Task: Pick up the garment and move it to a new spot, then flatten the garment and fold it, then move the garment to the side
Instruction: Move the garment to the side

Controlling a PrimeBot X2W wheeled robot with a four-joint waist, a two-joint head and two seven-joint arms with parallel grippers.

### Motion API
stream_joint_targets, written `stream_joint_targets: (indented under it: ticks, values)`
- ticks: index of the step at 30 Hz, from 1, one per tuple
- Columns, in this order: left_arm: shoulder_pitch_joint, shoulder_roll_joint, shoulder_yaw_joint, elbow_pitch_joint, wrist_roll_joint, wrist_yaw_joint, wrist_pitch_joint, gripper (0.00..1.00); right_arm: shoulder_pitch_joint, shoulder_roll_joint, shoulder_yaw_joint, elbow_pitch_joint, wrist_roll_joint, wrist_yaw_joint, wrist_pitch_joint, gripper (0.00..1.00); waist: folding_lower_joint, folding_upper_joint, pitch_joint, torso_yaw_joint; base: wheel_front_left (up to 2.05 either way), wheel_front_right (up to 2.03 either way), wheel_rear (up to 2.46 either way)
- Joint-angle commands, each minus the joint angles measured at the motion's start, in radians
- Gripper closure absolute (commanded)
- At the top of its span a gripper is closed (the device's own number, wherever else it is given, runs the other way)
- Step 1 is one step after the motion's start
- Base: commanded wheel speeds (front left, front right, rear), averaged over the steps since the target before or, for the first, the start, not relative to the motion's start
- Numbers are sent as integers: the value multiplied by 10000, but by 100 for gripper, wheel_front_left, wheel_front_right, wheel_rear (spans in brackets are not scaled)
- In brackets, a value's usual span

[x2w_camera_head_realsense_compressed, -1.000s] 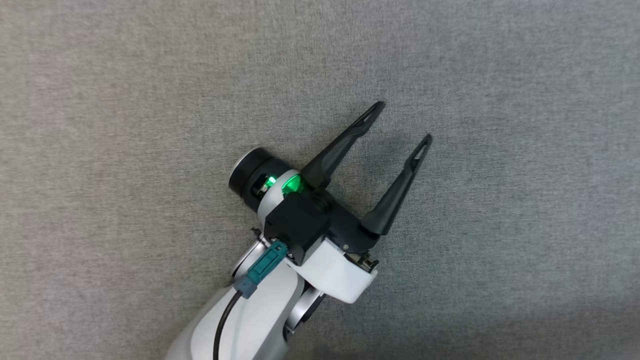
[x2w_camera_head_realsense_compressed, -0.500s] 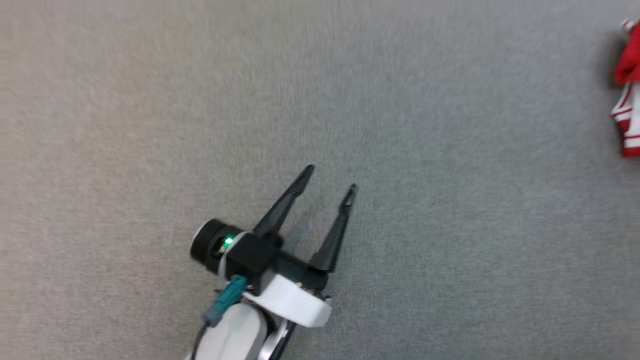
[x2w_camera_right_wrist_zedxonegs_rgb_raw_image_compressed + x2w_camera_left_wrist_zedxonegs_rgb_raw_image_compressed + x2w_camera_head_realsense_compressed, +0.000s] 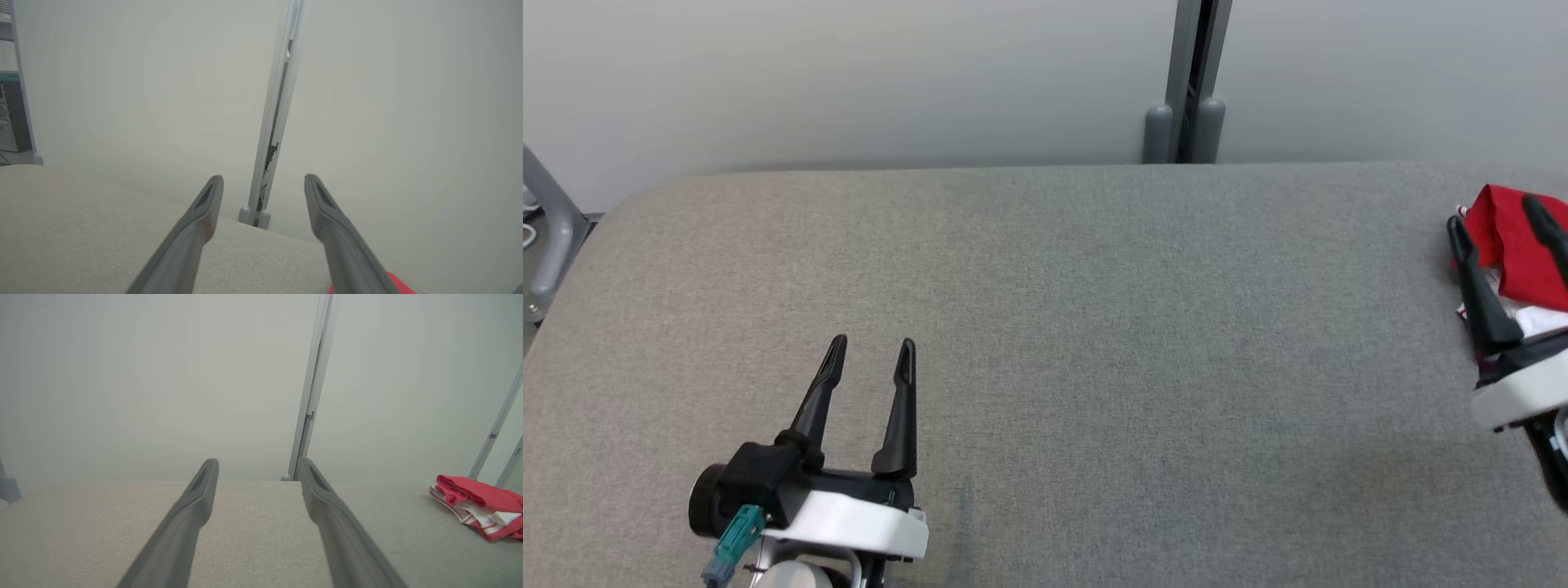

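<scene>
Now — step: garment folded and set aside, arms withdrawing | garment [image 3: 1512, 257]: folded red-and-white stack at the far right end of the bench [image 3: 1094, 327] | left jaws: spread wide, empty, well apart from it | right jaws: spread wide, above the stack, holding nothing | next: draw both arms back, leaving the garment where it lies

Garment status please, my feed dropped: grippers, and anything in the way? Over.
Left gripper open, holding nothing. Right gripper open at the garment, no grip. Garment folded at the right end of the table. Nothing in the way.
</scene>
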State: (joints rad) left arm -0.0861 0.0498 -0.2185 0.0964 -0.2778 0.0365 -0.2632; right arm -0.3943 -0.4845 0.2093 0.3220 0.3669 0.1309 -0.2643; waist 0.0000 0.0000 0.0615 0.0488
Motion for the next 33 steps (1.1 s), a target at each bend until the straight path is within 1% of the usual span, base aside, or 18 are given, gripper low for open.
stream_joint_targets:
  ticks: [1,7,10,11,13,15,22,24,29,33]
  values:
    - [217,29,150,-3,45,-42,3,0,471,315,-286,-316,-87,-3,-3,0,0,0,-405,278,0,0,0]
    - [715,31,696,-58,-57,-240,3,0,1950,1759,-1156,-1269,-521,-3,-3,0,0,0,-648,395,0,0,0]
    - [864,32,871,-138,-18,-179,3,0,2454,2391,-1492,-1450,-761,-3,-3,0,0,0,-746,404,0,0,0]
    - [975,29,852,-71,-19,-233,5,0,2599,2573,-1589,-1464,-853,-3,-3,0,0,0,-778,405,0,0,0]
    - [1112,29,759,149,-160,-513,5,0,2898,2893,-1650,-1450,-931,-3,-3,0,0,0,-842,422,0,0,0]
    - [1106,51,859,252,-17,-590,3,0,3137,3109,-1732,-1402,-982,-3,-3,0,0,0,-885,419,0,0,0]
    - [1271,36,981,266,97,-424,3,0,3591,3352,-1613,-1426,-1357,-3,-3,0,0,0,-946,373,0,0,0]
    - [1272,36,986,238,121,-406,3,0,3607,3386,-1618,-1424,-1395,-3,-3,0,0,0,-950,366,0,0,0]
    - [1247,37,881,61,434,-186,3,0,3616,3477,-1554,-1429,-1488,-3,-3,0,0,0,-962,337,0,0,0]
    - [1219,37,802,31,377,-63,3,0,3576,3485,-1536,-1382,-1449,-3,-3,0,0,0,-957,347,0,0,0]
